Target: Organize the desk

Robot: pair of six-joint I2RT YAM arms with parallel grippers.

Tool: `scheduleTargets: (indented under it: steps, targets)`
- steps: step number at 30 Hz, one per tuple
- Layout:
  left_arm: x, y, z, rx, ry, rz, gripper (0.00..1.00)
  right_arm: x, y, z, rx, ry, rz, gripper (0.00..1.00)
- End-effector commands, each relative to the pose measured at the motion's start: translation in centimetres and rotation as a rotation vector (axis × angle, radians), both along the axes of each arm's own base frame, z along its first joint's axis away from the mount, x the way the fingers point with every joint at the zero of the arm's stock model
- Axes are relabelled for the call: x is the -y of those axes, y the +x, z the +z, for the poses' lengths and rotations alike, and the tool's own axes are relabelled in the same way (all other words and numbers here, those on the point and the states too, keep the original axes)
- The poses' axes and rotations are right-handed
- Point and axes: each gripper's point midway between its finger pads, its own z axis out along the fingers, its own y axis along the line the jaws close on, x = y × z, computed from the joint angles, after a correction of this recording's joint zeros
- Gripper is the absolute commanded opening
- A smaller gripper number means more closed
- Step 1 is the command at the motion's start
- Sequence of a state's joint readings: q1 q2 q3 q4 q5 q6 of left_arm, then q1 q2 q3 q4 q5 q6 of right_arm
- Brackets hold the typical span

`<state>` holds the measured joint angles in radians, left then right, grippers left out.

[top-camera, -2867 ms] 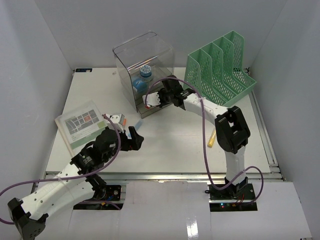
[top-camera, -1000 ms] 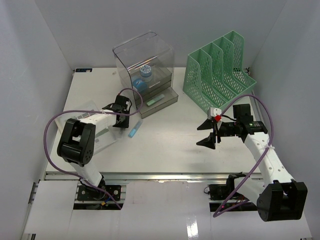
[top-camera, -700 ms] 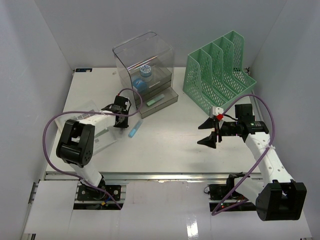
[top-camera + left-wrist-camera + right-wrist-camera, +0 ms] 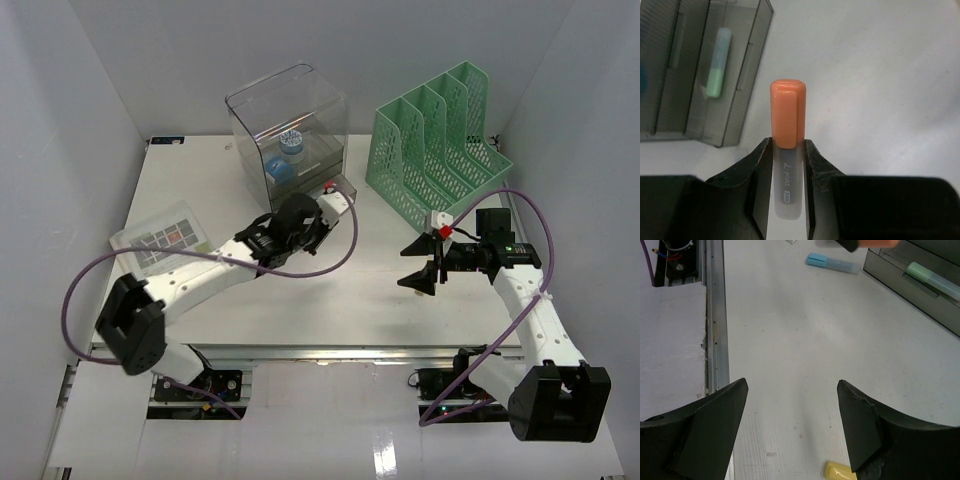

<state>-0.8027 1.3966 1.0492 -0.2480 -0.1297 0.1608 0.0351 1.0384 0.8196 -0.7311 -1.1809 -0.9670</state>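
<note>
Orange-capped highlighter [image 4: 788, 112] is sitting clenched in the left tool [image 4: 788, 146] above the white table [image 4: 340, 300], which is spreading wide beneath both arms. Alongside, the right tool [image 4: 791, 385] is hovering released over the same surface, and farther back a smoky drawer box [image 4: 290, 110] is standing.

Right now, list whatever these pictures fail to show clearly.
- Left wrist view: the lower end of the orange-capped translucent highlighter is hidden between the fingers of the left tool; its label is too small to read.
- Right wrist view: the yellow plastic pen end is cut off by the bottom edge.
- Top view: the blue round item inside the clear smoky plastic drawer box is blurred by its wall.
</note>
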Motion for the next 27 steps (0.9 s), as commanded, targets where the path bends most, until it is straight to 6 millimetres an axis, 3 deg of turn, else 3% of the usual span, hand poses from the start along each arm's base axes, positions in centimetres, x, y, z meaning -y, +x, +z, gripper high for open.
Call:
scheduleTargets:
  steps: [1,8,15,18,22,27]
  targets:
    - [0.6,6.4,0.3,0.172,0.251,0.046,0.06,0.1,-0.2,0.3,-0.011,0.030,-0.004,0.79]
    - [2.0,12.2,-0.5,0.266,0.410,-0.002,0.07,0.8,0.2,0.3,-0.018,0.042,-0.033,0.79]
    - [0.7,15.9,-1.9,0.254,0.456,0.023,0.10,0.9,0.1,0.2,-0.024,0.044,-0.033,0.79]
    - [0.2,16.5,-3.2,0.223,0.470,0.026,0.15,1.0,0.2,0.1,-0.025,0.038,-0.038,0.79]
    - [-0.3,16.2,-5.4,0.178,0.485,0.039,0.29,1.3,0.5,-0.1,-0.022,0.022,-0.057,0.79]
    - [-1.0,15.9,-5.5,0.174,0.486,0.064,0.49,1.5,0.5,-0.2,-0.017,0.023,-0.066,0.79]
